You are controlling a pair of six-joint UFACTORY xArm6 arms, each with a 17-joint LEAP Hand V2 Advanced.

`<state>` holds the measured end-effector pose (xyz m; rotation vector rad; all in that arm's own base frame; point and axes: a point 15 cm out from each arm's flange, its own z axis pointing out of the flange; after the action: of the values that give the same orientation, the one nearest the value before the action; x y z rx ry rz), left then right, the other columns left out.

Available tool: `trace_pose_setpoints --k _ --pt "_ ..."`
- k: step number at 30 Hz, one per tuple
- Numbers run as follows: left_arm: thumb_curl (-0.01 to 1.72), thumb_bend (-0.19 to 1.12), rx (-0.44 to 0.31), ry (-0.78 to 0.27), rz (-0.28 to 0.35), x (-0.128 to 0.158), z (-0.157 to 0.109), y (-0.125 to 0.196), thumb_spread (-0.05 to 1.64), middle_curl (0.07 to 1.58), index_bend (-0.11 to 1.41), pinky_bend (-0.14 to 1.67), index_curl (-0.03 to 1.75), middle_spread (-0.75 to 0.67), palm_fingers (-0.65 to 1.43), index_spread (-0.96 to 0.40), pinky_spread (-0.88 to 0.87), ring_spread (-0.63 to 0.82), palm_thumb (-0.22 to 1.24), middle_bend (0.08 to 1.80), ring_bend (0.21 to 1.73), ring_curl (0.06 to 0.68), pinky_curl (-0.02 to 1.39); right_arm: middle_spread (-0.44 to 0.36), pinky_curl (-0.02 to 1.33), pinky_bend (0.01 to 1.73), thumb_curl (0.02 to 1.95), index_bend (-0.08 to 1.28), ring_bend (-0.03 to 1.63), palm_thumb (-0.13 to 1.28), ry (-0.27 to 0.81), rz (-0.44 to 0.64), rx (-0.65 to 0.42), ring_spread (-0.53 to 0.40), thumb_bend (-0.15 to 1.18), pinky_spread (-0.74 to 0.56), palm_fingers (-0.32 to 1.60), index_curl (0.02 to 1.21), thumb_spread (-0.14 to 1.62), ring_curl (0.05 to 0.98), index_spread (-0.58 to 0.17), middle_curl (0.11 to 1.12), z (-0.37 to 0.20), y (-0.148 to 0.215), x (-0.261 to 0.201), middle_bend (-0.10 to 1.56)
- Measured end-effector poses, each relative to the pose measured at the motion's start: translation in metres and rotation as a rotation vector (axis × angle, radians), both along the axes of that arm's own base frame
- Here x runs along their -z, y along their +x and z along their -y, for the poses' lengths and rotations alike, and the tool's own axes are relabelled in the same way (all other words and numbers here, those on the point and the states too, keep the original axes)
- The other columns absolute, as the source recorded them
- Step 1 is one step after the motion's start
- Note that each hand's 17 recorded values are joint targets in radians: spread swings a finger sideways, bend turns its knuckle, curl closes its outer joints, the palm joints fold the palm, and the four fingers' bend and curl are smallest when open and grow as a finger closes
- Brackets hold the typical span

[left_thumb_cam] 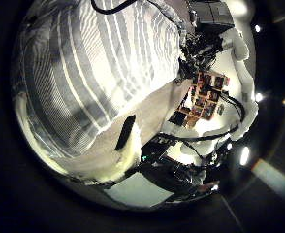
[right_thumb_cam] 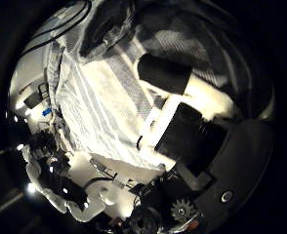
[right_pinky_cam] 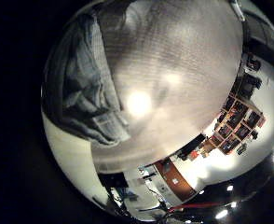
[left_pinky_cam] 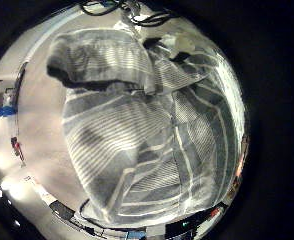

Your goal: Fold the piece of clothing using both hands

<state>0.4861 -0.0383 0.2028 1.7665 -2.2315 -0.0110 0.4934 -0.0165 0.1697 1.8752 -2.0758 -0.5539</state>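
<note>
A striped piece of clothing lies spread on the table, with a bunched sleeve or hood part at one end. It fills much of the left thumb side palm view as striped cloth, and one of my left hand's fingers shows. My right hand reaches its fingers out fairly straight over the cloth, holding nothing. In the right little finger side palm view the garment lies off to one side on the table. The other arm shows across the cloth.
The table's edge runs just beside the garment. Shelves with small boxes and room clutter stand beyond the table. Cables lie past the cloth's far end.
</note>
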Motion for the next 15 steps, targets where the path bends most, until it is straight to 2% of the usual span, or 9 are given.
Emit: trace_pose_setpoints --k 6,15 --pt "0.3 -0.02 0.001 -0.001 0.014 -0.007 -0.005 0.0 1.06 0.27 0.18 0.36 0.38 0.29 0.05 -0.01 0.49 0.44 0.32 0.17 0.62 0.22 0.33 -0.162 0.44 1.31 0.48 0.92 1.37 0.94 0.066 -0.003 -0.029 -0.203 0.08 -0.32 1.28 0.75 1.11 0.5 -0.344 0.67 -0.002 -0.006 -0.014 1.22" --pt "0.3 -0.02 0.01 -0.009 0.017 -0.019 -0.003 -0.005 1.06 0.27 0.18 0.36 0.38 0.29 0.05 -0.01 0.49 0.45 0.32 0.17 0.63 0.222 0.34 -0.147 0.52 1.4 0.57 1.02 1.44 1.02 0.079 0.043 0.051 -0.192 0.07 -0.25 1.18 0.83 1.12 0.561 -0.311 0.71 0.057 -0.018 -0.035 1.32"
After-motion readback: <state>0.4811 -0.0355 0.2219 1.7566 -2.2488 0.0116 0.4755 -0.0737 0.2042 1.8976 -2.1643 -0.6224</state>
